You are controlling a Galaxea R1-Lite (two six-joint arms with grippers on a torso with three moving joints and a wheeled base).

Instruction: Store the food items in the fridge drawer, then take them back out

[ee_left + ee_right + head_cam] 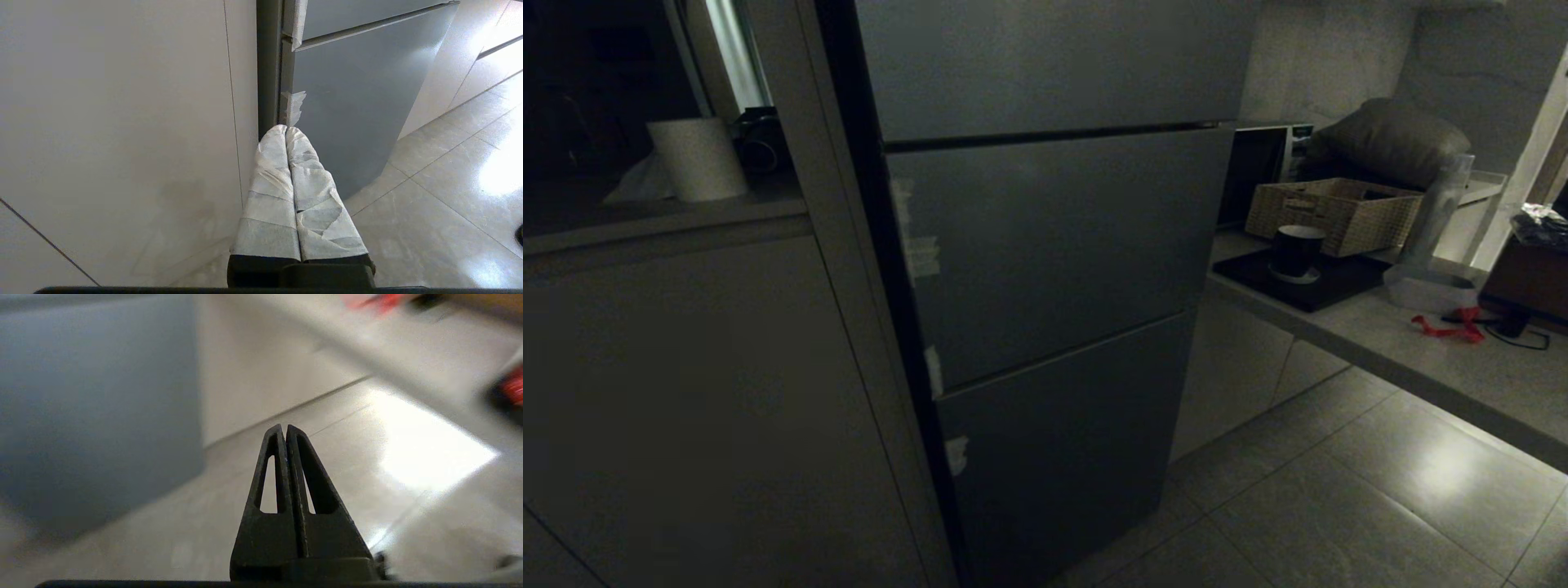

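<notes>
The grey fridge [1054, 245] stands with all its doors closed, so the fridge drawer is hidden inside. A small red thing [1450, 327] lies on the counter to the right; whether it is one of the food items I cannot tell. Neither arm shows in the head view. My left gripper [287, 130], its fingers wrapped in white tape, is shut and empty, low by the fridge's left edge [359, 102]. My right gripper [284, 428] is shut with nothing in it, over the floor beside the fridge [98, 408]. Blurred red patches [384, 300] show on the counter.
A counter [1421, 359] runs along the right with a wicker basket [1339, 214], a black cup [1297, 251] on a dark tray [1339, 286] and a clear container [1429, 286]. White cabinet panels [686, 392] stand left of the fridge, a paper roll [696, 159] above them. Tiled floor [1339, 506] lies ahead.
</notes>
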